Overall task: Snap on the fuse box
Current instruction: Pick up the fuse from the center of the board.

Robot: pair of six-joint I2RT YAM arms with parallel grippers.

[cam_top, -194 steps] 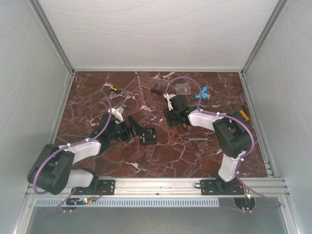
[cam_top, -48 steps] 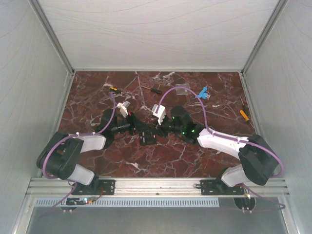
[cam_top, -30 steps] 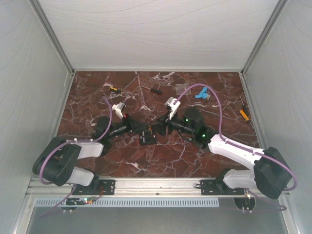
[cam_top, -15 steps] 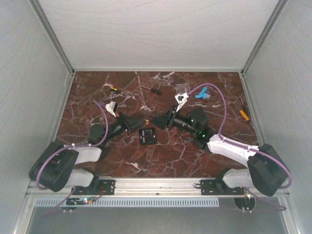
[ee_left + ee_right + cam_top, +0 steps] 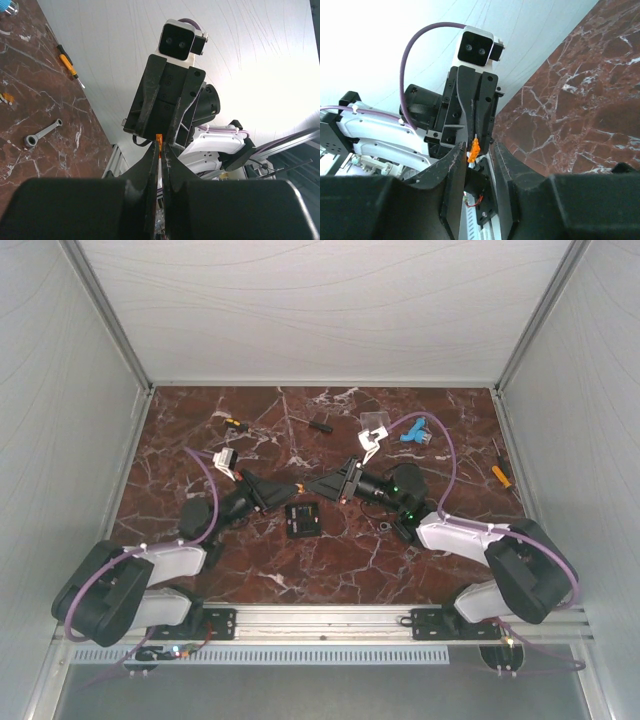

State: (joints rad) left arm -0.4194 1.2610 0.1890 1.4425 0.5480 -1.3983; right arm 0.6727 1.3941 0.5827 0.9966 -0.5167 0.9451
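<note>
Red marble table [image 5: 200, 570] carries the fuse box [image 5: 303, 519], lying free near both end effectors' tips. The left end effector [image 5: 159, 152] is pinched shut; the right end effector [image 5: 478, 147] is partly open and empty. Best to come down squarely over the box and press evenly, so it doesn't skid.

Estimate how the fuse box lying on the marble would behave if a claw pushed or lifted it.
The fuse box looks like a rigid moulded block, so probably stiff. It is smaller than the right claw, so likely light. Lying flat on the glossy table, it would probably slide, not tip or roll.
</note>
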